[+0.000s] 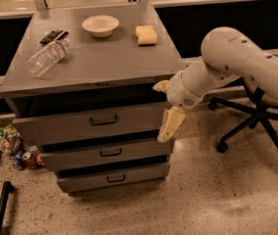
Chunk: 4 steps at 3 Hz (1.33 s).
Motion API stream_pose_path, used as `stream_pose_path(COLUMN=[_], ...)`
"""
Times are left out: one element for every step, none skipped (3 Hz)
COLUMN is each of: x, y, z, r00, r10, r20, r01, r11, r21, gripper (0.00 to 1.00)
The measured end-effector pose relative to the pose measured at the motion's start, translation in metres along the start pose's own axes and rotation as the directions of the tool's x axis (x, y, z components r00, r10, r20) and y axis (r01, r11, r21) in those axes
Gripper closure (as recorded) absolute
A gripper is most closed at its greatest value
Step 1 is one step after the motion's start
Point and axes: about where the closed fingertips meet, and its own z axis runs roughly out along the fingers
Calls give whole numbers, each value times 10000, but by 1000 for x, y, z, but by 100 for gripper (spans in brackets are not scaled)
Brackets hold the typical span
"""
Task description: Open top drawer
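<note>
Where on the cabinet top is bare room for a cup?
The front half of the cabinet top is bare, from the bottle to the right edge. The back is crowded: dark object, bowl, sponge. The gripper hangs at the right end of the top drawer.
</note>
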Motion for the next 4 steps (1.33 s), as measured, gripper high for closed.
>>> stream_pose_path(x=[6, 5, 3, 4], y=[-6, -18, -33, -43], z=[45, 77, 92, 107], r00=[9999, 9981, 9936, 9912], r10=[-123, -609, -1090, -1265], r20=[68, -67, -299, -392], r01=[128, 597, 1045, 1200], r11=[9967, 9909, 9867, 9831], r21=[-805, -1204, -1246, -1384], gripper=[0, 0, 0, 0])
